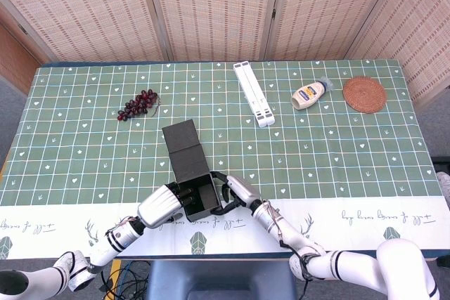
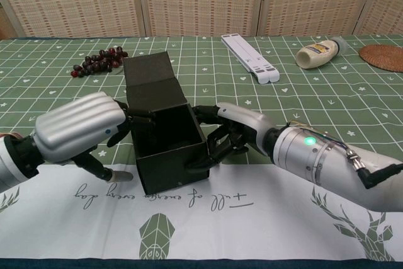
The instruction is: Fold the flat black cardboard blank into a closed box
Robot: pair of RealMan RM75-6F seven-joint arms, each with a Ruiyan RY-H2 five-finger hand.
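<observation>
Left hand [image 2: 79, 129]: I see it pressed against the left wall of the black box [image 2: 165, 149], fingers [image 2: 140, 120] hooked over that wall's top edge into the opening, thumb low on the outside by the white table runner [image 2: 208, 218]; the thumb stands clear of the wall.
Right hand [image 2: 234, 131]: I have it on the opposite side, fingers spread and curled against the right wall and front right corner; it braces the box from that side.
Black box: it sits between my two hands, upright on the tablecloth [image 1: 351, 152] at the runner's edge, top open, interior empty; its lid flap [image 1: 182, 142] stands up and leans away beyond both hands.
Grapes [image 1: 138, 105]: well beyond my left hand.
White folding stand [image 1: 254, 94]: far beyond my right hand.
Squeeze bottle [image 1: 309, 93]: further right, lying down.
Woven coaster [image 1: 364, 94]: just beside the bottle.
</observation>
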